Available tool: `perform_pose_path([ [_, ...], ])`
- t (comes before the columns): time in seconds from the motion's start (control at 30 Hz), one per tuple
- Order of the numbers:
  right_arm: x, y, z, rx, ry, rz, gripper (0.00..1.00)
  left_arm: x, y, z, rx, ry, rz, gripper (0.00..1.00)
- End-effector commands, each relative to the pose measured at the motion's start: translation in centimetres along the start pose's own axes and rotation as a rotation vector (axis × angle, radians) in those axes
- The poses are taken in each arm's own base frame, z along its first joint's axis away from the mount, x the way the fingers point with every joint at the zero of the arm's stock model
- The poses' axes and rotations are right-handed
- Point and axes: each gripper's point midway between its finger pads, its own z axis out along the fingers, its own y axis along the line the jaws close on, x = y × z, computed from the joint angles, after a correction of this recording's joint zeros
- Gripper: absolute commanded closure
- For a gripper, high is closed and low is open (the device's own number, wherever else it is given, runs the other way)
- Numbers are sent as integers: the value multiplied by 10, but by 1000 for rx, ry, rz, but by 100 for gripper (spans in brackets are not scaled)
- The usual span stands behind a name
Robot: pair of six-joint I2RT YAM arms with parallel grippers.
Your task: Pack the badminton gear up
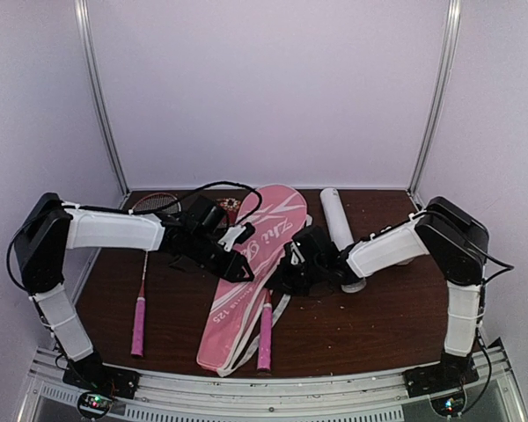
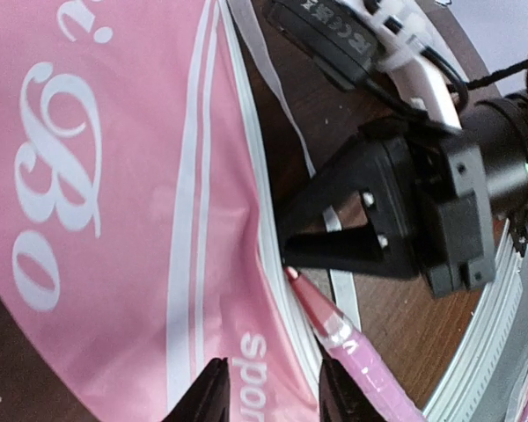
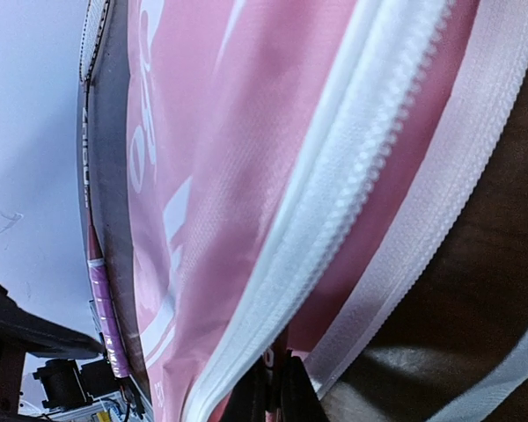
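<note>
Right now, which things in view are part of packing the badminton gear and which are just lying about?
Job: pink bag, racket left of it, racket at its right edge, white tube.
Lying about: small dark red dish.
No shuttlecocks in view.

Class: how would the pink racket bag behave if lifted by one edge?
The pink bag is thin fabric lying flat: probably floppy and light. A racket handle pokes from its edge, so that racket might slide free.

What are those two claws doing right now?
Left gripper: open, fingers apart over the pink bag.
Right gripper: closed, pinching the racket's shaft at the bag's edge.
</note>
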Motion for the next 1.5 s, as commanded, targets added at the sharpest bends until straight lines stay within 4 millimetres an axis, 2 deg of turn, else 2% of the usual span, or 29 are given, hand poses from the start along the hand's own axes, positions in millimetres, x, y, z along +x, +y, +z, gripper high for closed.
perform_pose_path([
  [0.0,-14,9,4,-20,-23,-99,98,16,6,-28,-78,-22,-20,62],
  [0.2,-14,16,-2,-19,24,-139,76,58,-11,-25,-124,70,7,60],
  [0.27,-7,19,-11,-38,40,-137,65,71,-17,-23,-129,96,3,59],
  [0.43,15,20,-36,-66,74,-161,54,93,-28,-20,-126,144,2,56],
  [0.57,47,16,-54,-81,128,-182,53,104,-34,-19,-134,170,4,56],
  [0.73,99,19,-75,-108,206,-213,55,114,-44,-21,-162,195,16,54],
  [0.83,124,15,-80,-109,243,-192,56,118,-51,-20,-167,204,15,54],
  [0.97,148,13,-78,-128,280,-152,59,123,-57,-15,-185,223,15,54],
  [1.1,162,18,-70,-142,302,-137,61,124,-59,-10,-226,243,28,54],
  [1.27,167,10,-60,-135,306,-88,64,123,-56,-5,-266,251,31,55],
  [1.47,169,7,-49,-122,309,-50,66,122,-54,4,-287,267,18,63],
])
